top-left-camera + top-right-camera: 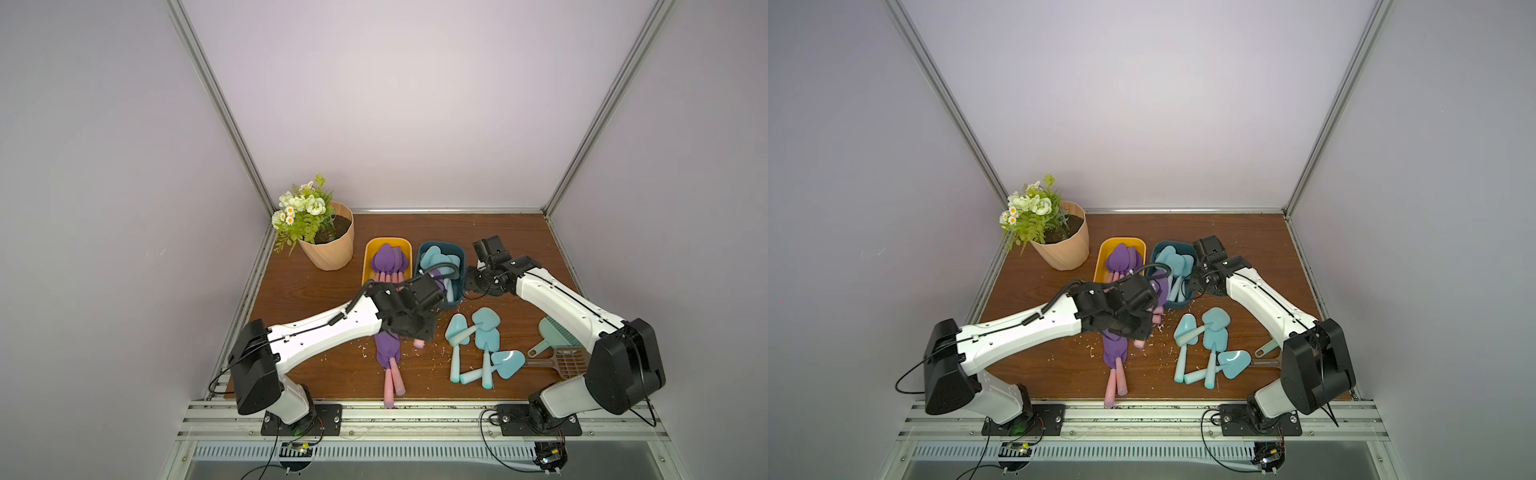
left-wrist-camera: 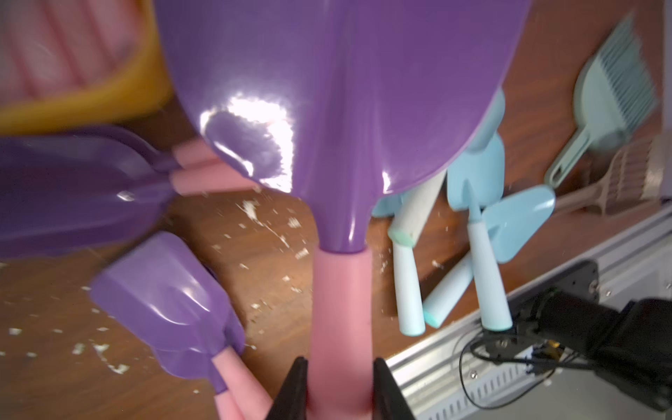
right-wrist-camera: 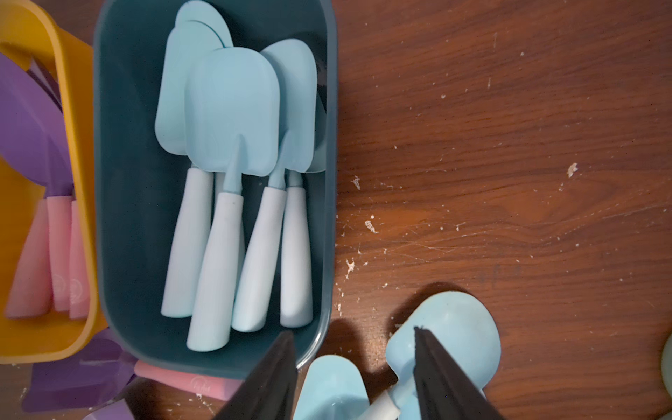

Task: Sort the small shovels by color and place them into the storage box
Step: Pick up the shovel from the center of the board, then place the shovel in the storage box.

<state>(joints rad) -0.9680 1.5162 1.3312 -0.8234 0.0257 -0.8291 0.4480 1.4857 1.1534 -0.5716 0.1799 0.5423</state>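
While the left claw (image 2: 340,367) is clamped on the pink handle of a purple shovel (image 2: 338,109), its two black jaws press that handle from either side. The blade stands up in front of the wrist camera, seemingly clear of the desk (image 1: 316,299). In a top view that blade (image 1: 436,275) peeps out past the wrist, at the near ends of the two boxes.

The right claw (image 3: 354,367) hangs with its jaws apart and nothing between them. It is above the desk just beside the teal box (image 3: 109,182), with loose blue shovels (image 1: 478,345) lying under and near it.

Outward from there, the sorting looks roughly halfway done. The yellow box (image 1: 388,240) holds a stack of purple shovels (image 1: 386,259), blades away from the robot, pink handles toward it. The teal box holds at least four blue shovels (image 3: 232,109), laid the same way.

Left on the desk are about five blue ones in a loose heap on the right arm's side. A small pile of purple ones (image 1: 386,345) lies under the left arm, with a couple more close against the boxes' near edges. I judge the held shovel is bound for the yellow box. The exact count of purple ones left I cannot tell, as the arm hides some.
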